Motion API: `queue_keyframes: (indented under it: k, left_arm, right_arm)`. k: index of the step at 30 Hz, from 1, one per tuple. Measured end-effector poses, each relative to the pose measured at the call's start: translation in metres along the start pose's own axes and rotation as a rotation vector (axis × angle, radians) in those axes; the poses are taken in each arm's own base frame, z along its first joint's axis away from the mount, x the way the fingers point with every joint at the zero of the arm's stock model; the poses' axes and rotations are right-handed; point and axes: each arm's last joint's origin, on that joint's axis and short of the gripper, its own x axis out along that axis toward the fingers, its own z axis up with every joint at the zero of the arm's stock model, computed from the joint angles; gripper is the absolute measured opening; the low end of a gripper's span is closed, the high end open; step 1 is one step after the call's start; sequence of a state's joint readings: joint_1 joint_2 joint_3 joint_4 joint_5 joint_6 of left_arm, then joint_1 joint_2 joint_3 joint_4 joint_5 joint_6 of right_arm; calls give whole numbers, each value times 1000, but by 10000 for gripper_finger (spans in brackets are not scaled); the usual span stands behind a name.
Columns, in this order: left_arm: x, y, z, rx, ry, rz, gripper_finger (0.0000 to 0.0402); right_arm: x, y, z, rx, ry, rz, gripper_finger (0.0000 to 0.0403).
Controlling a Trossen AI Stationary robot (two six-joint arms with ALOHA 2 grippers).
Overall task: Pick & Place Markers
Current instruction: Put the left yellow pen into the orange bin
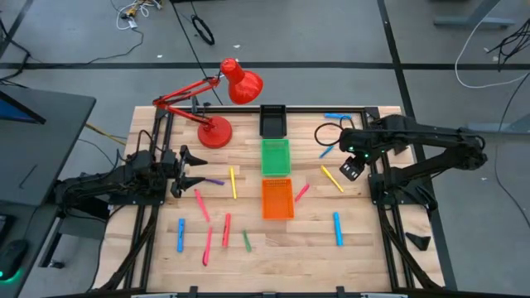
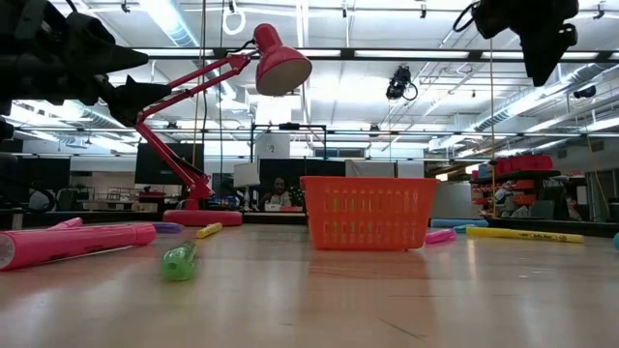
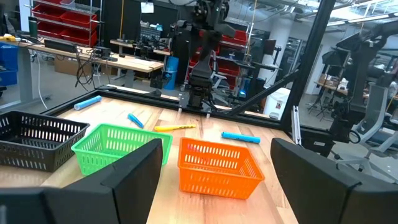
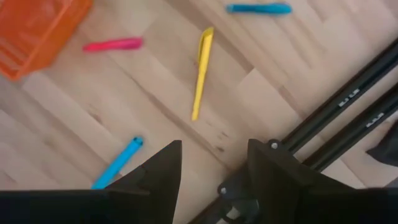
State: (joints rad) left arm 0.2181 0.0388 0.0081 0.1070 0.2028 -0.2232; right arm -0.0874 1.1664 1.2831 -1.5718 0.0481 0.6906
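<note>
Several markers lie flat on the wooden table: a yellow marker (image 1: 332, 178) (image 4: 201, 73), a pink one (image 1: 301, 192) (image 4: 113, 44) and blue ones (image 1: 338, 228) (image 4: 118, 163) on the right. On the left lie pink (image 1: 201, 204), blue (image 1: 180, 234), green (image 1: 246, 241), purple (image 1: 215, 181) and yellow (image 1: 233, 183) ones. My right gripper (image 1: 352, 168) (image 4: 214, 165) hangs high, pointing down, open and empty, just right of the yellow marker. At the left edge my left gripper (image 1: 195, 170) (image 3: 217, 180) points level across the table, open and empty.
A black tray (image 1: 272, 120), a green tray (image 1: 276, 156) and an orange tray (image 1: 277, 199) stand in a row down the table's middle. A red desk lamp (image 1: 217, 131) stands at the back left. Black frame rails (image 4: 348, 118) run along the right edge under my right gripper.
</note>
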Motion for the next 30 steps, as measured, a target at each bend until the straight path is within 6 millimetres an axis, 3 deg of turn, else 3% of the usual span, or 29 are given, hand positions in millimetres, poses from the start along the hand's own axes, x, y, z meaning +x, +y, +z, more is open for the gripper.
queue_keyframes:
  k: [23, 30]
  left_arm:
    - [0, 0, 0, 0, 0, 0, 307]
    - [0, 0, 0, 0, 0, 0, 307]
  right_arm:
    - [14, 8, 11, -68, 36, -36, 185]
    - [40, 9, 10, -40, 81, -92, 185]
